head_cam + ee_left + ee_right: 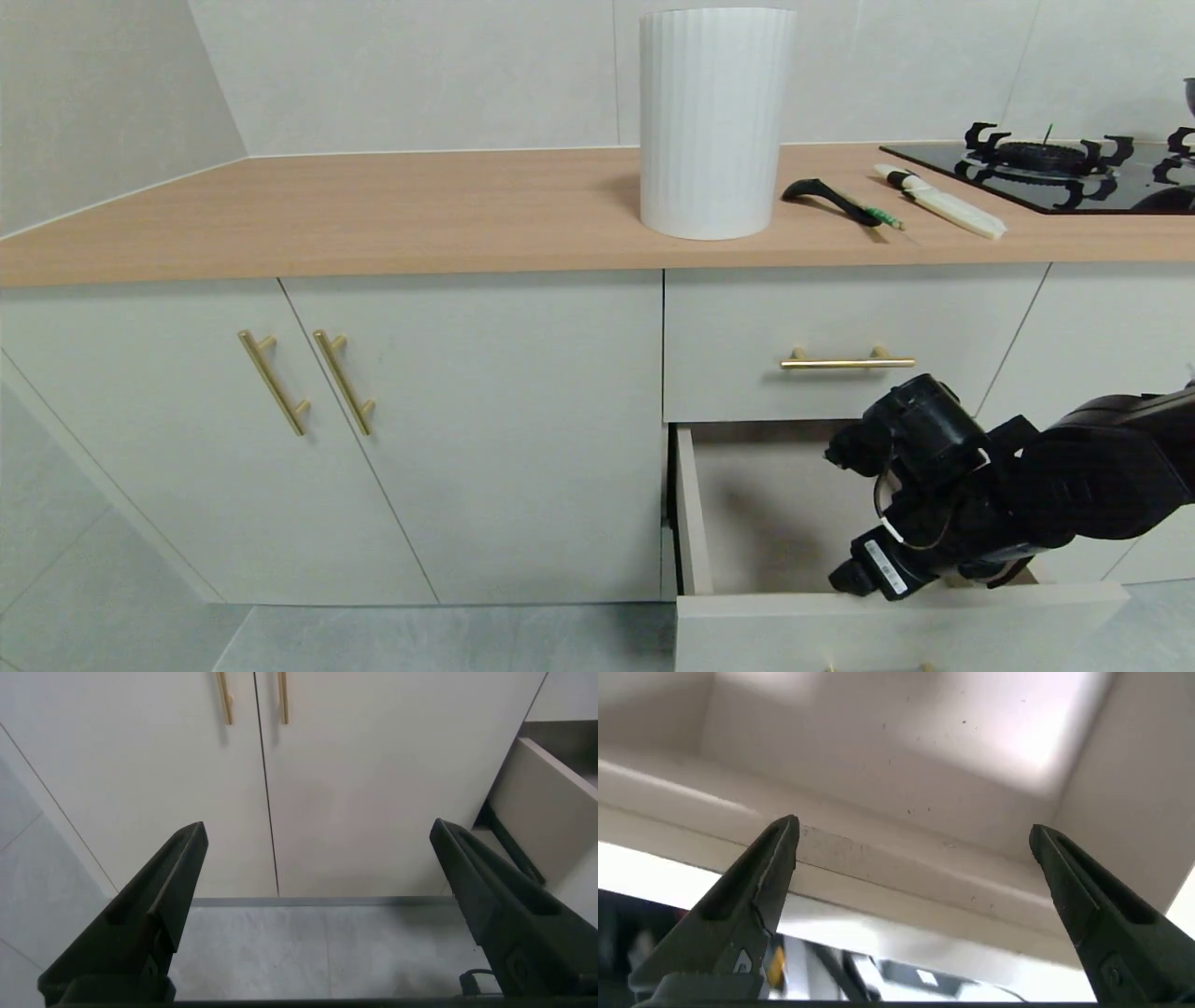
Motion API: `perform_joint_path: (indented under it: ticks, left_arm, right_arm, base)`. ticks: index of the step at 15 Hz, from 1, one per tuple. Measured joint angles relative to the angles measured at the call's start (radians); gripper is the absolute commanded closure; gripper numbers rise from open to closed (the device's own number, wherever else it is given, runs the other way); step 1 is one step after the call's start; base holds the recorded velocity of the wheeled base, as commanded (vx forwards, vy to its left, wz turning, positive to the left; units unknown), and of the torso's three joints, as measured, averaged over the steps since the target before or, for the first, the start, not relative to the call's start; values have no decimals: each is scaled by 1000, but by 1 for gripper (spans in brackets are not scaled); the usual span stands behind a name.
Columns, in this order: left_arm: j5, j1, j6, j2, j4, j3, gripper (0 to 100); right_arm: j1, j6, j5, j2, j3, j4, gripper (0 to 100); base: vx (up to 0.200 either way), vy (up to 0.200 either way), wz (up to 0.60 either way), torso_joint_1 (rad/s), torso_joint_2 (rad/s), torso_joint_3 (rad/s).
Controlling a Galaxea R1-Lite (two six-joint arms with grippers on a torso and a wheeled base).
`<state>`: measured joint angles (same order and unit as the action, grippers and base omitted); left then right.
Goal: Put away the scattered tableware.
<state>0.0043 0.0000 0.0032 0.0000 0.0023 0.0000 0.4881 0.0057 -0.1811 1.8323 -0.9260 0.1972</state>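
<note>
Right wrist view: right hand point(912, 831), spread wide, holding nothing, over the pulled-out drawer point(747, 513); left hand point(318, 831) also spread, unladen.

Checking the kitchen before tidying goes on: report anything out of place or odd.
Two utensils lie loose on the counter: a black spoon and a white tool, beside the white canister. The lower drawer stands open, the right hand at it. Nothing spilled or damaged.

On the counter point(420, 210), up beyond the right hand point(912, 829): one white ribbed canister point(716, 121), one black ladle point(838, 200), one white utensil point(945, 209). Two drawers: a shut drawer point(840, 313) above the hand, an open drawer point(694, 523) beneath it. Two cabinet doors point(504, 439) to its left.
</note>
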Motion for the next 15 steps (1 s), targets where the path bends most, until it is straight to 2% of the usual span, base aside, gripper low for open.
perform_joint_path:
  ticks: [12,15]
  left_arm:
    - [0,0,0,0,0,0,0]
    - [0,0,0,0,0,0,0]
  right_arm:
    - [90,-108,-7,-24,-4,346,0]
    - [104,-111,-7,-23,-5,363,0]
  base:
    - [0,0,0,0,0,0]
    - [0,0,0,0,0,0]
